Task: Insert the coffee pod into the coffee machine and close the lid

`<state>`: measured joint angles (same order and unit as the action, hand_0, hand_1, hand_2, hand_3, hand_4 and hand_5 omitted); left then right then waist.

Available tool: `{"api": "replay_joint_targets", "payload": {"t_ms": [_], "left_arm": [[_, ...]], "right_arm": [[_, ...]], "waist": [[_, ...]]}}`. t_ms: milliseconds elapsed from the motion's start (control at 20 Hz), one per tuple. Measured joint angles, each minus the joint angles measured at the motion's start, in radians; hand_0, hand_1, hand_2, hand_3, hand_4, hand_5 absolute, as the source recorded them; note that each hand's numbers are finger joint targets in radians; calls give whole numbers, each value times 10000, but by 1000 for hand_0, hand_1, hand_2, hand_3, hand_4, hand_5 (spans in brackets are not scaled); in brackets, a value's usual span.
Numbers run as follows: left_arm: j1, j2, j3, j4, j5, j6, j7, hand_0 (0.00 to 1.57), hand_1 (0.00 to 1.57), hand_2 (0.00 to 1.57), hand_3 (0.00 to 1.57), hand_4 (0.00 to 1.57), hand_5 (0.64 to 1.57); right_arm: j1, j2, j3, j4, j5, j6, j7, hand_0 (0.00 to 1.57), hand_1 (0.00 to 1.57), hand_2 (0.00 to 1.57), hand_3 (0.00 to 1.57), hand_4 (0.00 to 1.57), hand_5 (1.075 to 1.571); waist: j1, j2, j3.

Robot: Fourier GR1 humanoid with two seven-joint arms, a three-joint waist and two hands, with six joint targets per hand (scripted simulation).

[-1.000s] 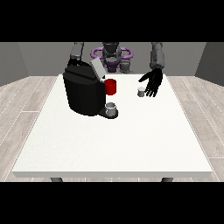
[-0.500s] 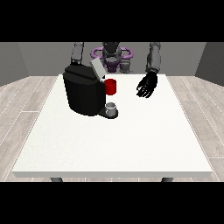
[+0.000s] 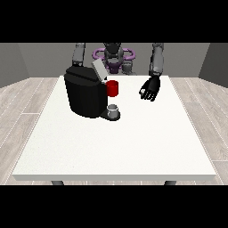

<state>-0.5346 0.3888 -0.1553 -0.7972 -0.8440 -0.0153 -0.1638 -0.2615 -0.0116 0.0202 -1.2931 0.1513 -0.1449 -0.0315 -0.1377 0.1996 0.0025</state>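
Note:
A black coffee machine stands on the white table, left of centre, with its grey lid tilted up and open. Its front carries a red part, and a grey cup sits on the drip tray below. The hand at the view's right is down at the table to the right of the machine, fingers curled round a small white coffee pod. The arm at the view's left runs down behind the machine, which hides its hand.
The robot's torso is behind the table's far edge. Grey wooden floor surrounds the table.
The hand at the view's right has closed on the pod that stands on the table. The machine and lid have not moved.

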Motion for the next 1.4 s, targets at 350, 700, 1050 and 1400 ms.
{"api": "replay_joint_targets", "payload": {"t_ms": [350,700,1050,1400], "left_arm": [[-393,-221,114,624,-433,-251,-267,1190,1190,1287,1216,506,1571],[-703,-613,611,526,203,-867,-875,1447,1447,1431,1354,530,1571],[-1534,-1039,677,-28,464,-2405,-282,1402,1402,1390,1329,542,1571],[-2558,-777,1214,-92,648,-3225,55,1424,1424,1404,1341,557,1571]], "right_arm": [[68,-311,-297,560,-235,22,-184,0,0,0,0,0,1571],[421,-214,-140,997,318,-514,-67,0,0,0,0,0,1571],[297,-245,-336,1750,420,-682,-153,0,0,0,0,0,1571],[2,-60,-72,1555,490,-707,-61,0,0,0,0,0,1571]], "waist": [[109,-316,-18],[361,-890,-25],[616,-1433,-22],[213,-1366,-24]]}}
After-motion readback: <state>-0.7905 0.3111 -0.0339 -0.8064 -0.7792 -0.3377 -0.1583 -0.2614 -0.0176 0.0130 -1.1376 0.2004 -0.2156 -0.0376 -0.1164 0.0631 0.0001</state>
